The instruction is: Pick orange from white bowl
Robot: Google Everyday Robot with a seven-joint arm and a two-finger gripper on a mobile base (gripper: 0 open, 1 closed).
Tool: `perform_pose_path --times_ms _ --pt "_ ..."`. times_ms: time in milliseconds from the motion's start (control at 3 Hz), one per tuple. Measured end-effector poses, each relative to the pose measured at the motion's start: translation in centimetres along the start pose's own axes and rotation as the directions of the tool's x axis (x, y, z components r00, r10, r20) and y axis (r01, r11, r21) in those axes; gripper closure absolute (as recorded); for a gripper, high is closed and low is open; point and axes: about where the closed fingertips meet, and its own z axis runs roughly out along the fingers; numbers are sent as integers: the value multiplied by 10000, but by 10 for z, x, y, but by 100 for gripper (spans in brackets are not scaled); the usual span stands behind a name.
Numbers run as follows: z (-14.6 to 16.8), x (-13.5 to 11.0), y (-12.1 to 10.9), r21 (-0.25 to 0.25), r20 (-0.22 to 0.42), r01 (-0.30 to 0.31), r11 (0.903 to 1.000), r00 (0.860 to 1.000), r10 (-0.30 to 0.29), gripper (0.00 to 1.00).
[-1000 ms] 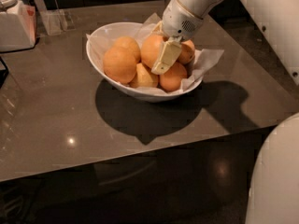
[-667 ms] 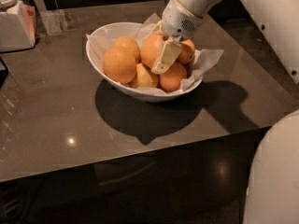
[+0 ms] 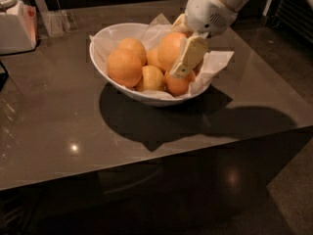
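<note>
The white bowl [image 3: 105, 58] stands on the dark table, lined with crinkled white paper and holding several orange fruits. The orange [image 3: 168, 50], big and egg-shaped, sits at the top right of the pile. My gripper [image 3: 176, 58] reaches down from the upper right and straddles it. One cream finger [image 3: 190, 55] lies against the orange's front right side; the other is mostly hidden behind it. A rounder orange [image 3: 124, 67] lies at the left and a paler yellowish fruit [image 3: 152, 78] at the front.
A white box [image 3: 14, 26] and a clear holder [image 3: 55, 22] stand at the table's back left. The paper liner [image 3: 215, 62] sticks out over the bowl's right rim. The table's front edge [image 3: 146, 168] runs across the lower part of the view.
My gripper and the orange between its fingers have shifted slightly right and up. The other fruits and the bowl have stayed put.
</note>
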Motion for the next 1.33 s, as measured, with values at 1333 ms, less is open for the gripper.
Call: perform_pose_path --times_ms 1333 --pt "-62 25 94 1949 851 -1608 9676 9855 1466 100"
